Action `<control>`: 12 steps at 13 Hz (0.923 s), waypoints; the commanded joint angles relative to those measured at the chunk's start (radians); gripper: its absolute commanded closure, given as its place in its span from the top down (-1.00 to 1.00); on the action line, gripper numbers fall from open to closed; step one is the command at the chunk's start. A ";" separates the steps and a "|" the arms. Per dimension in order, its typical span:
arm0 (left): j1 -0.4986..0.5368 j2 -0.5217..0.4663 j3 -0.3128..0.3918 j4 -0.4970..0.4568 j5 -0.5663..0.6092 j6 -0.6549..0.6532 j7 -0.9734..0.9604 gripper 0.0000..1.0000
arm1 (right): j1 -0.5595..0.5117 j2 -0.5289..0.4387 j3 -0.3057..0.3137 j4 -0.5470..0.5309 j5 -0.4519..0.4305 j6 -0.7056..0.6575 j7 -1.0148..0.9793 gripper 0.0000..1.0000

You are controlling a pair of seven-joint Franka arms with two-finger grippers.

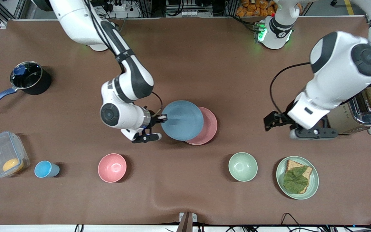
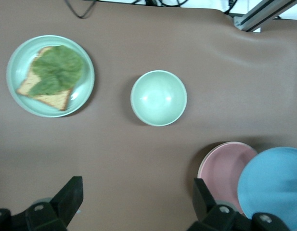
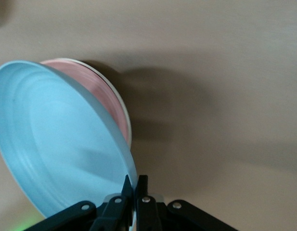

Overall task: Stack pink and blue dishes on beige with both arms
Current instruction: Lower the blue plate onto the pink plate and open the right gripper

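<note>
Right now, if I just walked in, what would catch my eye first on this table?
Mid-table, the right arm's tool pinches the rim of a light blue plate, holding it over a pink plate. The left arm's tool, open, hangs in front of a toaster at the left arm's end. Nearer the front camera sits a pale green plate with leaf-topped bread.

A light blue plate [image 1: 182, 120] overlaps a pale pink plate [image 1: 208, 129] on the plain brown bench [image 1: 204, 64]; both are matte.
</note>
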 commanded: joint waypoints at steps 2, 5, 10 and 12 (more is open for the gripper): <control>0.022 -0.072 0.002 0.020 0.018 -0.125 0.010 1.00 | 0.055 0.038 -0.012 0.013 0.038 0.089 0.010 -1.00; 0.072 -0.092 -0.006 0.084 0.016 -0.261 0.010 1.00 | 0.081 0.055 -0.012 0.014 0.036 0.123 0.009 -1.00; 0.108 -0.124 -0.006 0.125 0.015 -0.357 0.050 1.00 | 0.129 0.069 -0.014 0.012 0.032 0.202 0.021 1.00; 0.108 -0.175 0.013 0.117 0.008 -0.358 0.108 1.00 | 0.129 0.055 -0.019 0.015 0.020 0.209 0.082 1.00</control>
